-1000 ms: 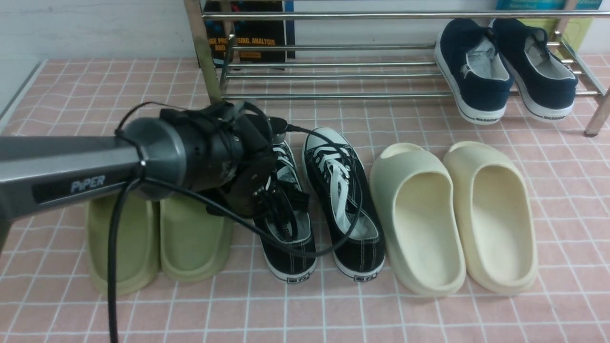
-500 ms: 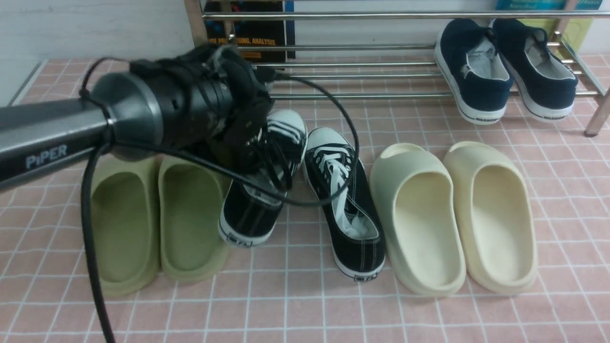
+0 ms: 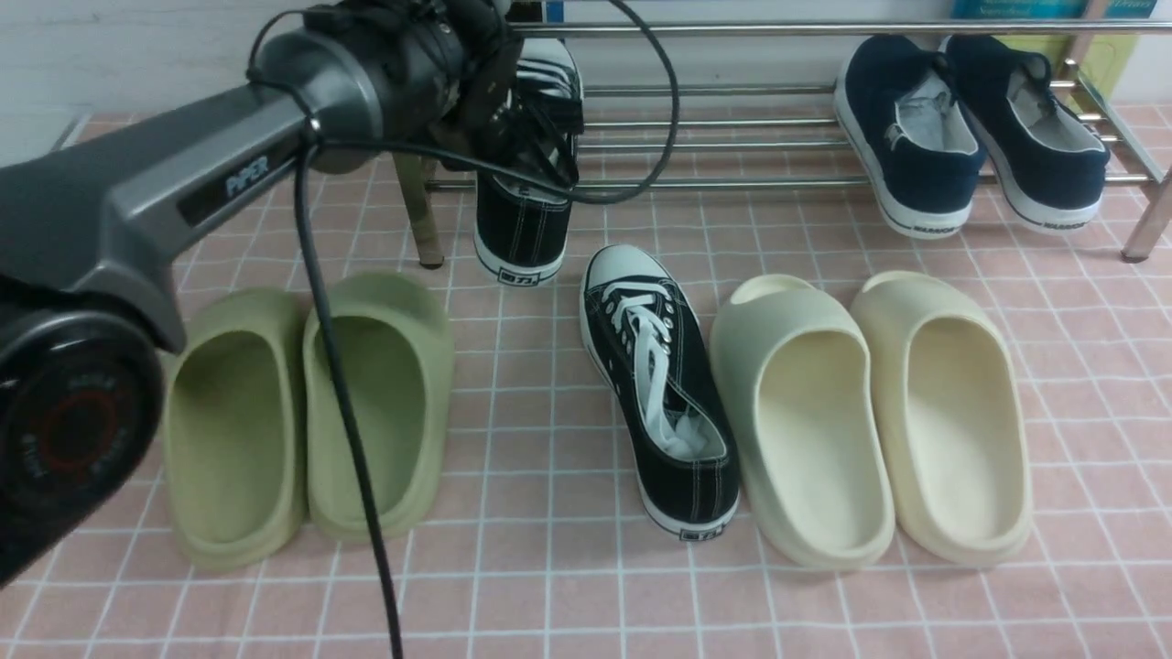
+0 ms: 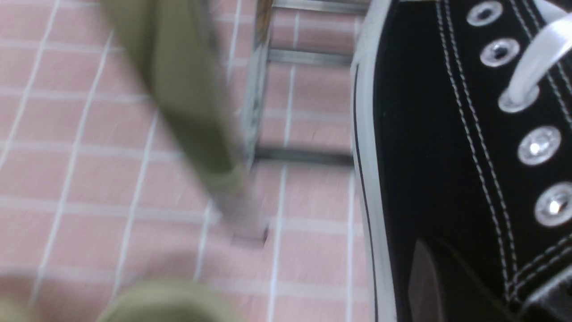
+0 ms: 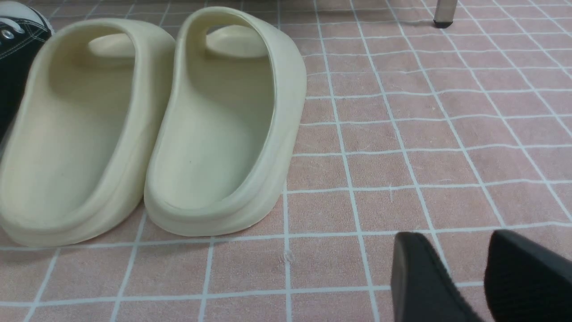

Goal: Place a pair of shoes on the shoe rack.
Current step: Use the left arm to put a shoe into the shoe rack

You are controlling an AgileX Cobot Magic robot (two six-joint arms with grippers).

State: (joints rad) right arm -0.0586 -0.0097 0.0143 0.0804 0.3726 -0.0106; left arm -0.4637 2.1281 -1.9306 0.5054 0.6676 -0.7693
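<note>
Your left claw (image 3: 517,105) has just clamped one black sneaker (image 3: 524,224) and lifted it off the floor (image 3: 549,586) to the shoe rack's (image 3: 732,183) left end. Half the job is underway. Its mate (image 3: 664,394) waits before the rack, and your right claw (image 5: 464,277) hangs parted and empty.

Front view looked forward, down toward the rack (image 3: 732,183). Left wrist view was very near a sneaker (image 4: 424,156). Right wrist view, low, shared cream slides (image 5: 223,134) with front.
</note>
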